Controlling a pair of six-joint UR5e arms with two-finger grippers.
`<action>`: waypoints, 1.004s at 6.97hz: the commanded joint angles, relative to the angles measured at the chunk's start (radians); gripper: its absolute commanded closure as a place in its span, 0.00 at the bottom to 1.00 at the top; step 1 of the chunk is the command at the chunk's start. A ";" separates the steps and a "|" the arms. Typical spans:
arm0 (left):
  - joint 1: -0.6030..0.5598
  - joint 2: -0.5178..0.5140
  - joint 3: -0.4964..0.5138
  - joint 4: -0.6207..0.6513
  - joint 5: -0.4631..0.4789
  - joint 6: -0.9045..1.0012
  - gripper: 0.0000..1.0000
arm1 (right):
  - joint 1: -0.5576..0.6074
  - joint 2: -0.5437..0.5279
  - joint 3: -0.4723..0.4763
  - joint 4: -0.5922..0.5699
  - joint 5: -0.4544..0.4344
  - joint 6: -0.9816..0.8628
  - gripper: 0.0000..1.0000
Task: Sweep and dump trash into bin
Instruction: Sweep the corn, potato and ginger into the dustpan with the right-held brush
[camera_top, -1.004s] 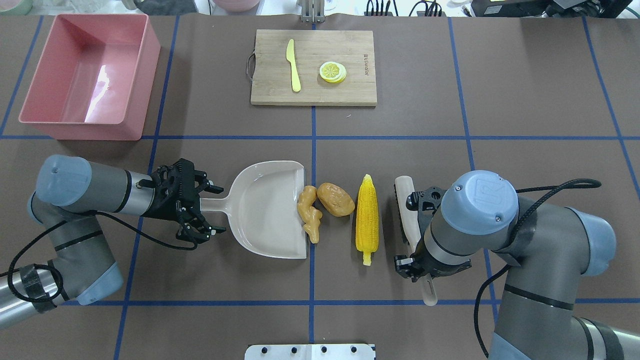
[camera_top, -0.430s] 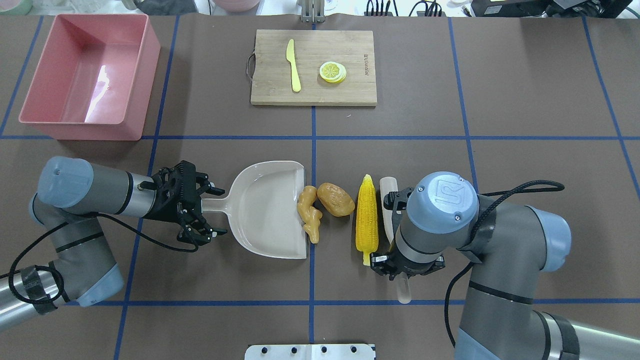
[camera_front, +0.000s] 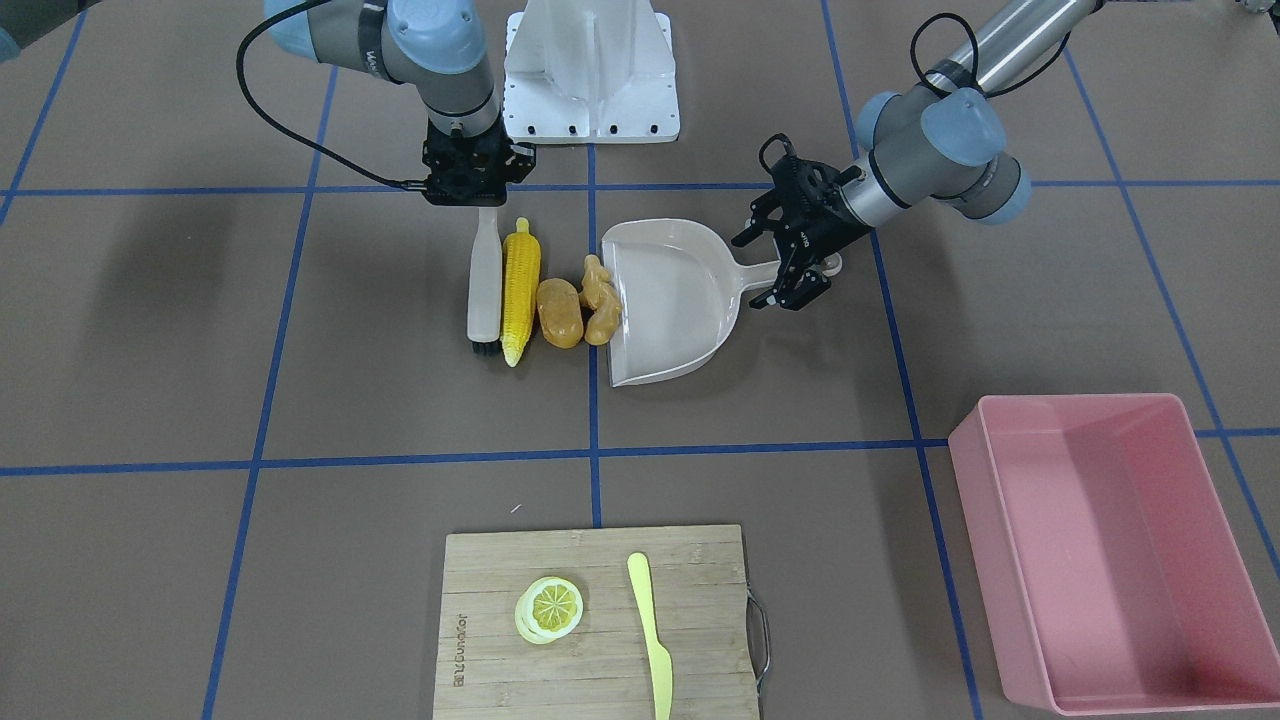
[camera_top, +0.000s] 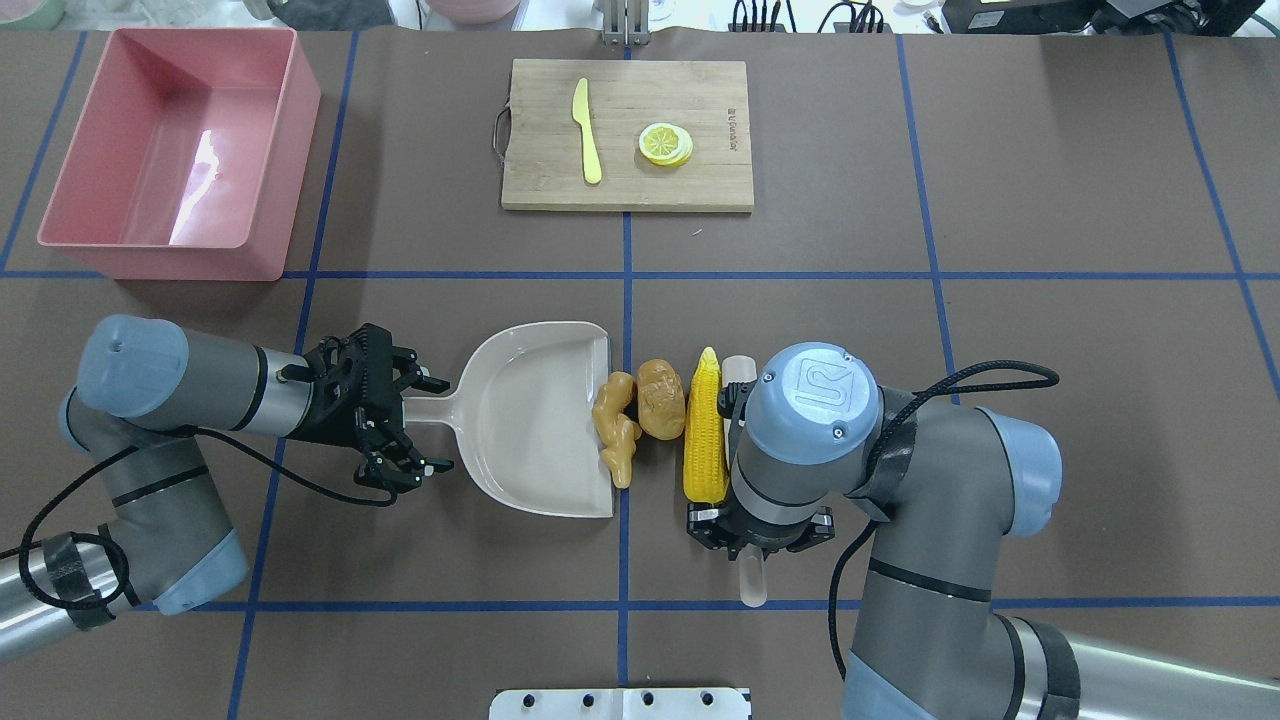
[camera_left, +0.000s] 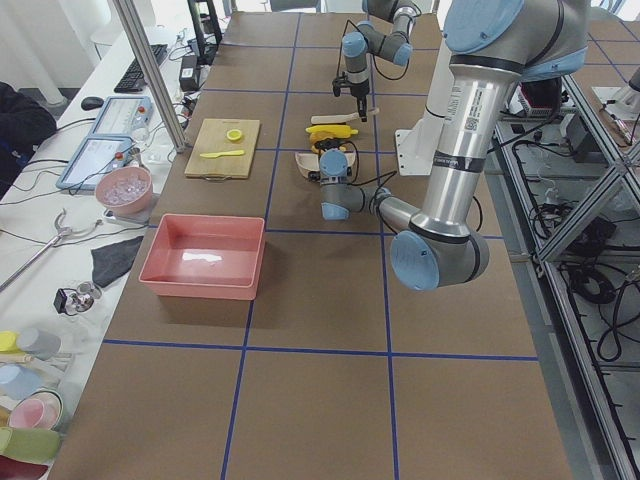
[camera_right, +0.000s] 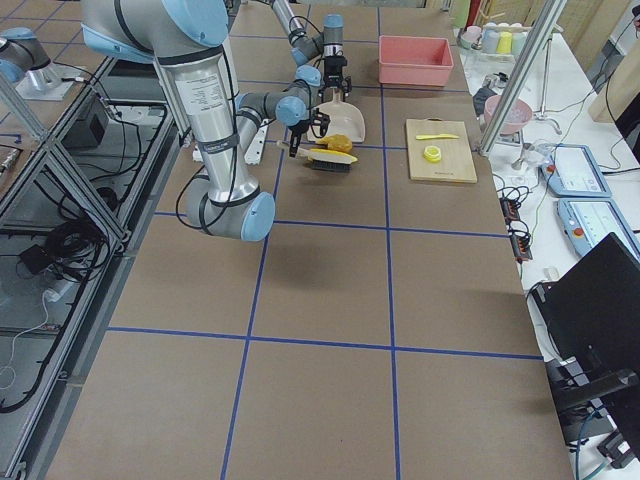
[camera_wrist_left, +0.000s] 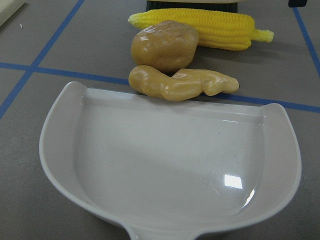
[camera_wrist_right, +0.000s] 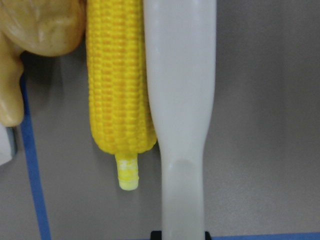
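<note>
Mid-sweep, by the look of it: clamped with the right gripper (camera_front: 480, 200) on the handle of the brush (camera_front: 485, 290), pressing its long side against the corn cob (camera_front: 520, 290) just inboard of that hand, potato (camera_front: 560, 312) packed against the corn and ginger root (camera_front: 600, 300) beyond it, right at the lip of the dustpan (camera_front: 680, 290). Straddling the pan's handle with the left gripper (camera_front: 768, 270), fingers spread to either side; impossible to tell whether pinched or loose. To do this well, push straight across toward the left hand, brush parallel to the lip and low on the table, rolling the corn without letting it pivot round one end. Go slowly over the lip, likely to snag the knobbly ginger. Brace the pan firmly against the shove, or risk sliding it back. Stop only once all three lie well inside. Only then lift toward the bin (camera_top: 300, 140), well apart, forward and outward of the left gripper.
</note>
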 joint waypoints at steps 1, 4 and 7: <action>0.002 -0.007 0.004 0.001 0.000 -0.001 0.02 | -0.009 0.027 -0.014 0.002 0.000 0.023 1.00; 0.004 -0.021 0.003 0.032 0.000 0.000 0.02 | -0.007 0.093 -0.071 0.031 0.000 0.054 1.00; 0.004 -0.021 0.003 0.033 0.002 0.000 0.02 | -0.007 0.154 -0.113 0.041 0.000 0.064 1.00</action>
